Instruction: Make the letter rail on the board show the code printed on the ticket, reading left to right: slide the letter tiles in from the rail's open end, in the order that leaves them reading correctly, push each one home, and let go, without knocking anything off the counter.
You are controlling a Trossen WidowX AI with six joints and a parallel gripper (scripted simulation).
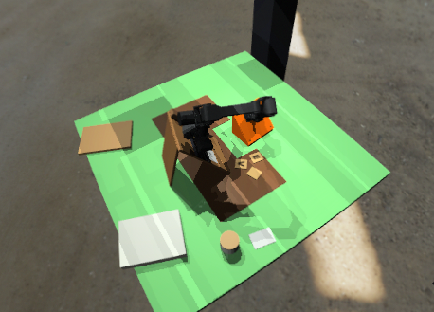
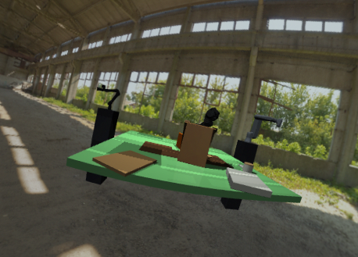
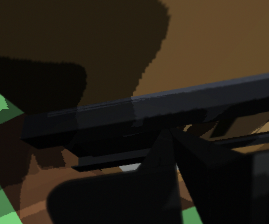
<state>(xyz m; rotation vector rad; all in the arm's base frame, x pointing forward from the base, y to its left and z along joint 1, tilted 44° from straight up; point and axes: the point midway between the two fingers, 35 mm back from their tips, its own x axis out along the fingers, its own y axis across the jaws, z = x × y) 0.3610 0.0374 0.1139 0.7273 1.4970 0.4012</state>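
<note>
My gripper (image 1: 207, 155) (image 3: 169, 135) is shut with nothing seen between its tips. It is low in front of the upright brown board (image 1: 171, 156) (image 2: 194, 144) (image 3: 220, 45), at the dark rail (image 3: 185, 105). Tan tile faces (image 3: 244, 125) with dark marks show in the rail, right of the fingertips in the wrist view; their letters cannot be read. Three tan tiles, one (image 1: 241, 164) with a dark letter, one (image 1: 256, 157) with a square outline and one plain-looking (image 1: 254, 174), lie on the brown mat. A white card (image 1: 262, 238) shows no legible print. The arm hides part of the rail.
A white slab (image 1: 152, 238) (image 2: 248, 181) and a round tan-topped cylinder (image 1: 229, 242) (image 2: 248, 167) stand toward the near side. A flat tan slab (image 1: 105, 137) (image 2: 125, 162) lies at the far left. An orange block (image 1: 251, 128) is beneath the arm's base end.
</note>
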